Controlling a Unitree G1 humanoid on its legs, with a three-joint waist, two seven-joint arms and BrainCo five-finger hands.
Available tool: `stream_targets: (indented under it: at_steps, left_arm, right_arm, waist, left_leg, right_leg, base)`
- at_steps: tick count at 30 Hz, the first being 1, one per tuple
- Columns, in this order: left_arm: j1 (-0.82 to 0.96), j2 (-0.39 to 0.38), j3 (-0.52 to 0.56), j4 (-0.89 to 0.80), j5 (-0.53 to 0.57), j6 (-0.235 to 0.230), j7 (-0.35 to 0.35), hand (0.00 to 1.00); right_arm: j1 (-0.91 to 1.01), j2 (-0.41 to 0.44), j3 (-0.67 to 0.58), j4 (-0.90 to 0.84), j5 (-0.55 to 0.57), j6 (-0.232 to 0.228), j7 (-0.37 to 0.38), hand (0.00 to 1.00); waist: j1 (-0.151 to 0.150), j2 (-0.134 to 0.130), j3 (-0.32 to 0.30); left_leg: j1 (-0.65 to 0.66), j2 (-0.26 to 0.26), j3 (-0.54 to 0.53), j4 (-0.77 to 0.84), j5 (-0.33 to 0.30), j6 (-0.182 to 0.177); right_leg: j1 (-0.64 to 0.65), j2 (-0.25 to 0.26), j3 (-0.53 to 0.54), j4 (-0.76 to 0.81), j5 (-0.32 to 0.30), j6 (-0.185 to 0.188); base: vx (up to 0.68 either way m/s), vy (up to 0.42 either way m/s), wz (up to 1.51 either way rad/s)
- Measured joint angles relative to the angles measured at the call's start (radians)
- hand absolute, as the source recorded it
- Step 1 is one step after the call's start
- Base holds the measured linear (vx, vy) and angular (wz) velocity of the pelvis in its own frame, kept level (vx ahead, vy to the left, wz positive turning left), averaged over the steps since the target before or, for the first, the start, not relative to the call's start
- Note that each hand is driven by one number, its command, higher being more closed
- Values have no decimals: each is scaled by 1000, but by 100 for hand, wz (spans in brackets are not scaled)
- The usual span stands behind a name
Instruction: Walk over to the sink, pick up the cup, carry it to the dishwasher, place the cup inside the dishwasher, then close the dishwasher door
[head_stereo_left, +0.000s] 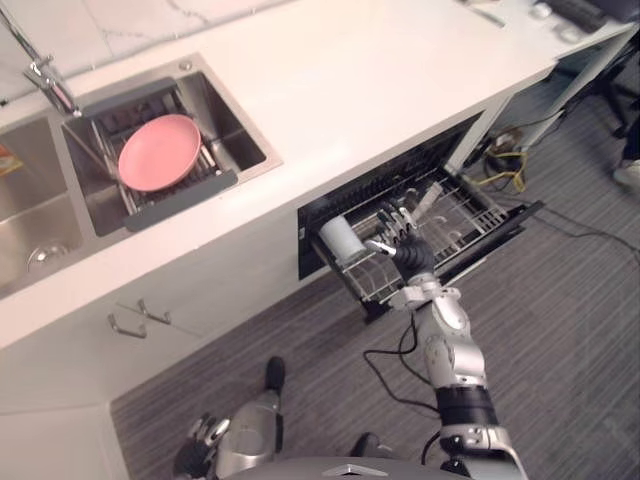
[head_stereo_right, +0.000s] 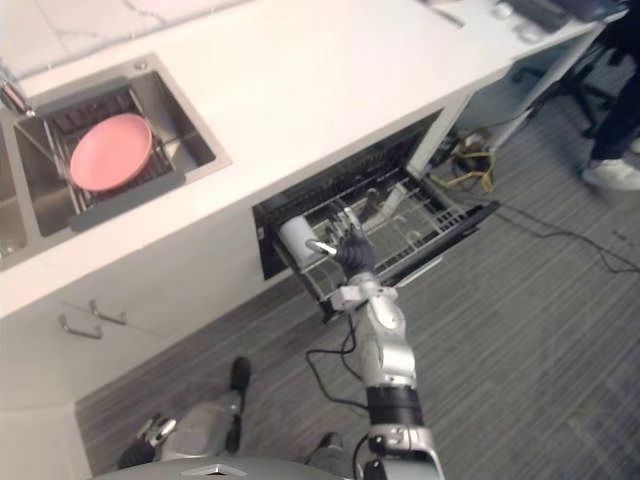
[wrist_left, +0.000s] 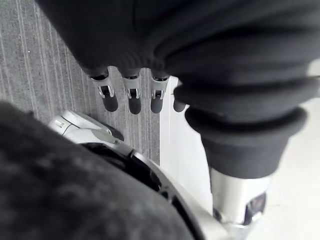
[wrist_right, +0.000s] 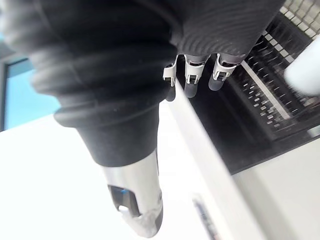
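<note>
Pale grey-white cylindrical cup (head_stereo_left: 340, 241) stands in the pulled-out wire dishwasher rack (head_stereo_left: 470, 215), just beside the thumb side of the right hand (head_stereo_left: 405, 247). Its long axis is roughly upright, round end up; mouth or base, cannot tell. Right hand's fingers are straight and spread over the rack, holding nothing. Beyond the hand: white countertop (head_stereo_left: 350, 90), steel sink (head_stereo_left: 243, 125) with a round pink plate (head_stereo_left: 158, 152). Grey ribbed carpet (head_stereo_left: 560, 330) below. Cup is plain and unmarked. Left hand (wrist_left: 134, 100) hangs low, fingers relaxed.
</note>
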Motion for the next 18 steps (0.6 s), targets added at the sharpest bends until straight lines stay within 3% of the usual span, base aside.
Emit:
stream_targets:
  at_steps: [4,6,8,9,10,12,13,15,16,17,18]
  left_arm:
    - [26,-30,43,-2,1,-23,77,0]
    - [41,-40,67,-1,1,-23,107,0]
    - [49,-47,97,1,6,-12,113,0]
    - [49,-50,104,2,20,-10,113,0]
    - [54,-59,114,10,49,-7,113,0]
    - [76,-67,115,26,87,-3,121,0]
    - [82,-72,116,35,101,2,125,0]
    - [77,-78,117,42,109,24,131,0]
    - [62,-77,116,53,128,39,137,0]
    - [51,-69,111,63,149,50,138,0]
    - [41,-60,104,70,162,51,139,0]
  right_arm:
    - [23,29,20,-47,6,-80,-3,0]
    - [23,27,12,-47,6,-97,-22,0]
    - [25,0,-17,-90,8,-116,-65,0]
    - [24,-15,-33,-102,9,-129,-79,0]
    - [24,-47,-59,-120,14,-153,-109,0]
    - [23,-92,-92,-134,31,-185,-143,0]
    - [20,-95,-110,-157,39,-195,-161,0]
    - [-1,-94,-112,-177,68,-207,-163,0]
    - [2,-99,-125,-201,87,-208,-165,0]
    - [7,-98,-140,-222,88,-208,-170,0]
    - [14,-98,-152,-240,88,-208,-174,0]
  waist:
    - [-8,4,-5]
    - [-6,3,-23]
    - [-23,-9,-42]
    - [-29,-10,-44]
    - [-34,7,-53]
    - [-39,24,-68]
    - [-31,34,-75]
    - [-33,28,-74]
    - [-42,32,-72]
    - [-57,43,-75]
    - [-69,45,-77]
  left_leg:
    - [14,-3,-61,0,14,-10]
    - [-4,-7,-49,-1,2,4]
    - [-22,6,198,20,-87,63]
    - [-30,13,266,38,-100,68]
    - [-37,38,382,68,-95,71]
    - [-27,31,412,61,-32,85]
    - [-13,4,406,49,-18,103]
    - [1,-33,400,18,-19,104]
    - [2,-43,384,2,-26,100]
    - [3,-51,365,2,-63,64]
    - [4,-58,354,2,-111,30]
  right_leg:
    - [50,15,-66,7,-13,-1]
    - [59,14,-119,19,-23,0]
    - [108,2,-235,-24,-2,14]
    - [125,-6,-270,-31,2,18]
    - [152,-10,-322,-27,2,20]
    - [189,-23,-352,-23,4,26]
    - [206,-42,-349,-20,3,29]
    - [200,-74,-341,8,4,25]
    - [167,-109,-325,119,-3,-12]
    - [97,-159,-255,297,-2,-128]
    - [55,-176,-193,384,29,-181]
  base:
    - [-58,-60,44]
    - [-71,-20,77]
    - [0,26,135]
    - [36,95,164]
    - [35,123,144]
    - [49,135,108]
    - [53,149,48]
    - [32,154,31]
    - [16,179,46]
    - [21,192,60]
    - [59,209,97]
